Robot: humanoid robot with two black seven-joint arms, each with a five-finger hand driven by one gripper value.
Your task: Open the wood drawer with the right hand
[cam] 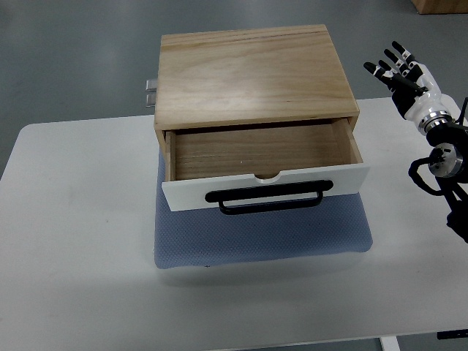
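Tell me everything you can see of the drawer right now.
The drawer is pulled out of the light wooden box toward the camera. Its inside looks like bare wood and holds nothing visible. The front panel is white with a small notch in its top edge, and a black bar handle runs across it. It overhangs the blue-grey mat under the box. Nothing touches it; the right hand is raised off to the right, fingers spread.
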